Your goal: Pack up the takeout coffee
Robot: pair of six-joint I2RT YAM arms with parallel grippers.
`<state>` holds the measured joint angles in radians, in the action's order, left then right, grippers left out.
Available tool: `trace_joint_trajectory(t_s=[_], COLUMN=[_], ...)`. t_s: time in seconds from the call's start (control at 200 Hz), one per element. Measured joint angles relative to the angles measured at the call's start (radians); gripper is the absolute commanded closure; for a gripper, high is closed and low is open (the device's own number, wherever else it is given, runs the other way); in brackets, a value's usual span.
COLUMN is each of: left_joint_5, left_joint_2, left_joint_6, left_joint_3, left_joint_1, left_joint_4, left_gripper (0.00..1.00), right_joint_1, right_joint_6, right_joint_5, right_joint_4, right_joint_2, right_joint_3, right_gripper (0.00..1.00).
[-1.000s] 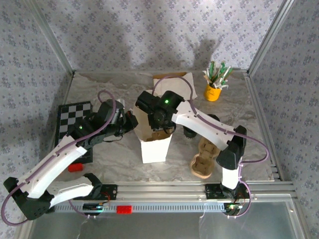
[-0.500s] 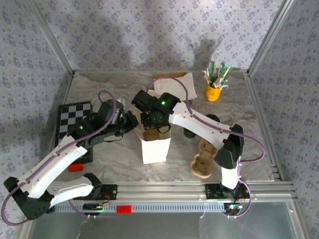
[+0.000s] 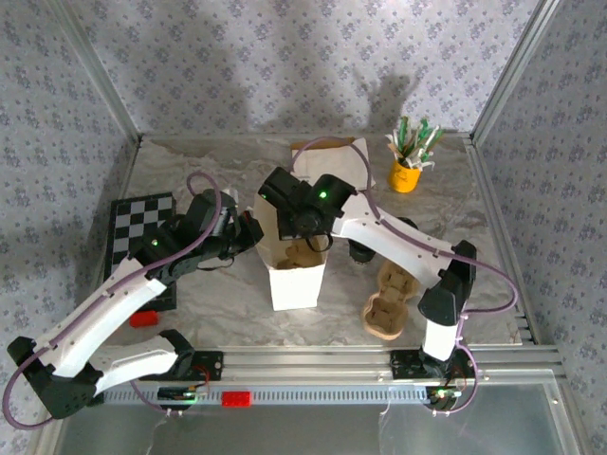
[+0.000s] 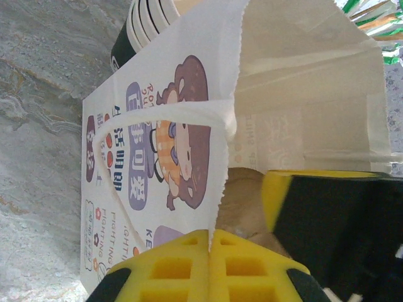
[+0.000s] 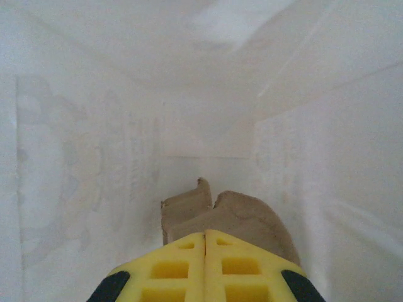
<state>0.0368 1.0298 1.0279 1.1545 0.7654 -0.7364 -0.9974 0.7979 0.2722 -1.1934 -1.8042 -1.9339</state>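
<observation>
**Paper bag [image 3: 296,284] held open; coffee not yet inside**
The left claw [image 4: 210,264] pinches the bag's left rim, apparently to steady its mouth. The right claw [image 5: 205,264], closed on nothing visible, sits inside above a brown pulp tray [image 5: 233,214]. The takeout coffee [image 4: 146,22] waits on the table [image 4: 44,126], just right of the bag.

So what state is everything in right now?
paper bag: upright, mouth open
left pincer: shut on the bag's rim
right pincer: shut, down inside the bag
pulp carrier: lying in the bag
yellow cup: upright, holding sticks
</observation>
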Motion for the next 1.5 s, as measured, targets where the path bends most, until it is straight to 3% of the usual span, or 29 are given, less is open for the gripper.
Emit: trace_joint_trajectory(t_s=[0.175,0.33,0.37,0.5,0.99,1.129,1.304,1.499], left_joint_5=[-0.004,-0.011,-0.011,-0.011,-0.015,-0.015,-0.015,-0.016], left_joint_2=[0.002,0.015,0.019,0.023,0.023,0.023,0.018,0.018], left_joint_6=[-0.006,-0.006,-0.006,-0.009,-0.013,-0.013,-0.013,-0.014], left_joint_3=[0.000,0.000,0.000,0.000,0.000,0.000,0.000,0.000], left_joint_1=[0.000,0.000,0.000,0.000,-0.019,-0.019,-0.019,-0.019], left_joint_4=[0.000,0.005,0.005,0.004,0.005,0.005,0.006,0.007], left_gripper=[1.00,1.00,1.00,1.00,1.00,1.00,1.00,1.00], right_joint_1=[-0.008,-0.011,-0.011,-0.011,0.013,0.027,0.031,0.031], right_joint_6=[0.005,0.010,0.010,0.005,-0.009,-0.014,-0.038,-0.050], right_joint_5=[0.080,0.072,0.058,0.013,-0.210,-0.209,-0.209,-0.209], right_joint_4=[-0.080,-0.076,-0.061,-0.020,-0.059,-0.043,-0.011,0.016], right_joint_2=[0.000,-0.018,-0.030,-0.065,-0.089,-0.126,-0.170,-0.178], right_joint_3=[-0.061,-0.060,-0.058,-0.056,-0.015,-0.015,-0.006,-0.007], right_gripper=[1.00,1.00,0.90,0.74,0.48,0.49,0.57,0.75])
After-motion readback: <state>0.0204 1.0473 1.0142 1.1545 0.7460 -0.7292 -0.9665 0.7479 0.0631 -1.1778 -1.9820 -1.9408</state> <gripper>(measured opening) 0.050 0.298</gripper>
